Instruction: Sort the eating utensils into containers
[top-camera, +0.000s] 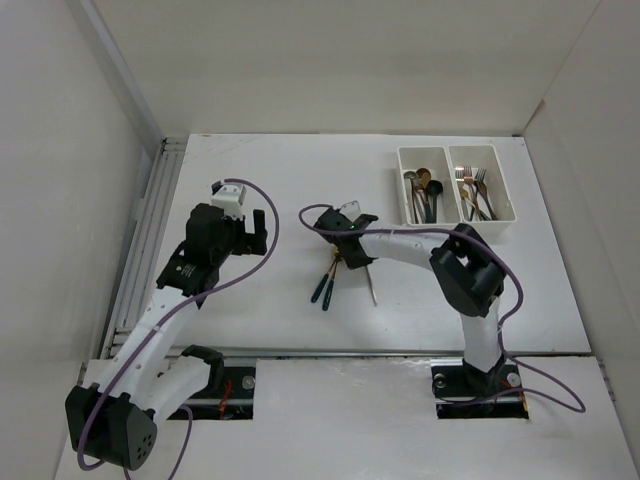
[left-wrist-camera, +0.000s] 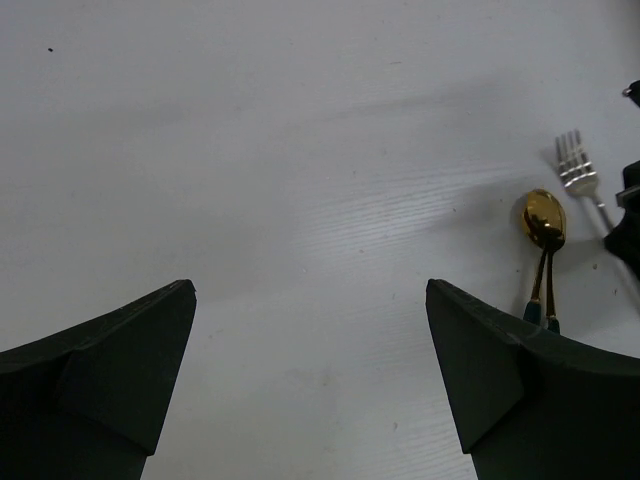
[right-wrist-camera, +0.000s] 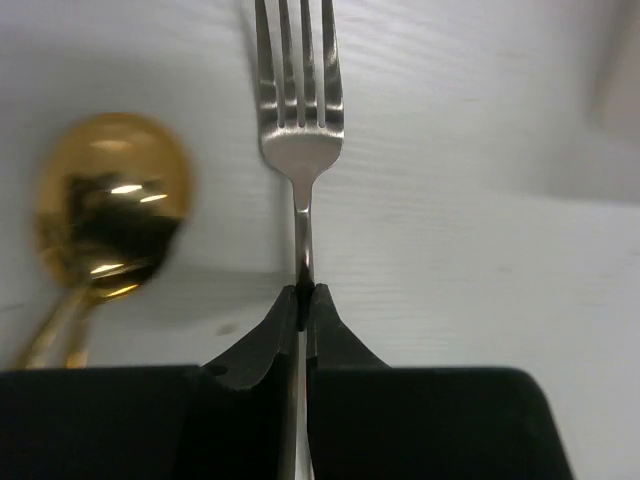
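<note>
My right gripper (right-wrist-camera: 303, 292) is shut on the neck of a silver fork (right-wrist-camera: 300, 120) that is being lifted off the white table, tines pointing away from me. Two gold spoons with dark green handles (right-wrist-camera: 110, 200) lie just left of it. In the top view the right gripper (top-camera: 350, 256) is low over these utensils, with the fork handle (top-camera: 372, 288) and the green handles (top-camera: 324, 288) showing below it. My left gripper (left-wrist-camera: 310, 300) is open and empty over bare table, left of the spoons (left-wrist-camera: 543, 218) and the fork (left-wrist-camera: 577, 170). The white two-compartment tray (top-camera: 506, 192) is at the back right.
The tray's left compartment holds several spoons (top-camera: 424, 192) and its right compartment several forks (top-camera: 474, 192). White walls close in the table at the left, back and right. A metal rail (top-camera: 148, 230) runs along the table's left edge.
</note>
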